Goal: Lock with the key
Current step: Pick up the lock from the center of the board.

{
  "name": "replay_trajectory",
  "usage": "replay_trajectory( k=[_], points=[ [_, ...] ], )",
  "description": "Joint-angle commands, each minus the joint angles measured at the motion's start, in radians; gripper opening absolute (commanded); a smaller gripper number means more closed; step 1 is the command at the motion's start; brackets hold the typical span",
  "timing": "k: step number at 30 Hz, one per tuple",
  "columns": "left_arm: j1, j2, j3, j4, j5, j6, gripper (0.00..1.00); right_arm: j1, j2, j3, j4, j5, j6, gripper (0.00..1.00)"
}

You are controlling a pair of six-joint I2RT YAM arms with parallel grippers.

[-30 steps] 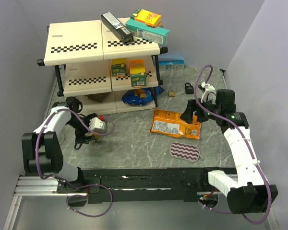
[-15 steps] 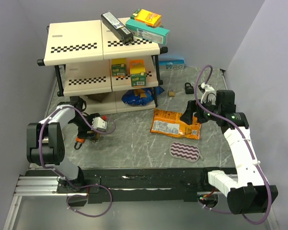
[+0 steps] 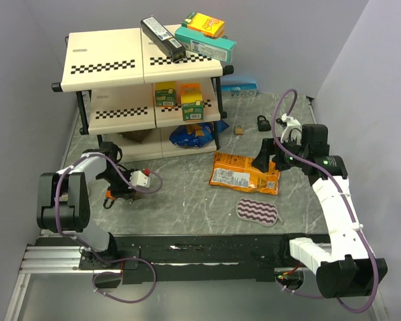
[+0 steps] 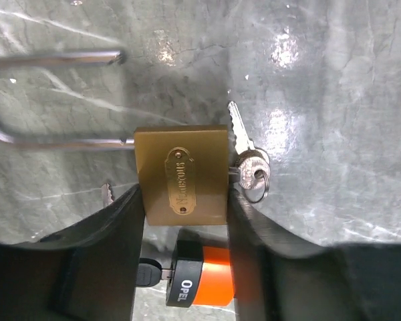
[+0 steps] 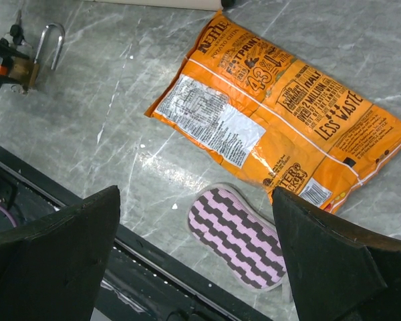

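A brass padlock lies flat on the marble table, its steel shackle swung open to the left. A silver key on a ring sits at the body's keyhole end, with a second key beside it. My left gripper is down at the table's left, and both fingers press the padlock's sides. An orange and black lock with a black key lies between the jaws, deeper in. My right gripper hangs open at the right, holding nothing. From there the brass padlock shows far left.
A three-tier shelf rack with boxes stands at the back left. An orange chips bag and a pink striped sponge lie mid-table. A small black padlock and a small brass one sit behind them, near a blue box.
My left gripper has come in over the brass padlock and its jaws have closed from wide open onto the body. The right arm has not moved.
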Motion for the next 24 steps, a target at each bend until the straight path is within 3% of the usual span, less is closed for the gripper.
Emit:
replay_trajectory(
  k=[1, 4, 5, 8, 9, 18, 24],
  points=[
    [-0.005, -0.014, -0.031, 0.011, 0.039, 0.012, 0.42, -0.002, -0.002, 0.037, -0.003, 0.005, 0.02, 1.0],
    [-0.055, -0.053, -0.016, 0.003, 0.077, -0.071, 0.24, -0.002, -0.01, 0.032, 0.014, 0.018, 0.065, 1.0],
    [-0.068, -0.062, -0.011, 0.012, 0.115, -0.109, 0.12, -0.002, -0.013, 0.024, 0.032, 0.02, 0.078, 0.99],
    [-0.144, -0.131, 0.009, 0.046, 0.192, -0.29, 0.01, 0.0, -0.025, 0.011, 0.06, 0.026, 0.115, 0.99],
    [-0.163, -0.149, 0.012, 0.068, 0.208, -0.413, 0.01, 0.0, -0.03, 0.007, 0.064, 0.025, 0.122, 0.99],
    [-0.322, -0.341, 0.009, 0.32, 0.326, -1.044, 0.01, 0.0, -0.086, -0.071, 0.138, -0.127, 0.183, 0.99],
    [-0.475, -0.438, -0.004, 0.561, 0.24, -1.494, 0.01, 0.012, -0.116, -0.183, 0.27, -0.297, 0.355, 0.98]
  ],
)
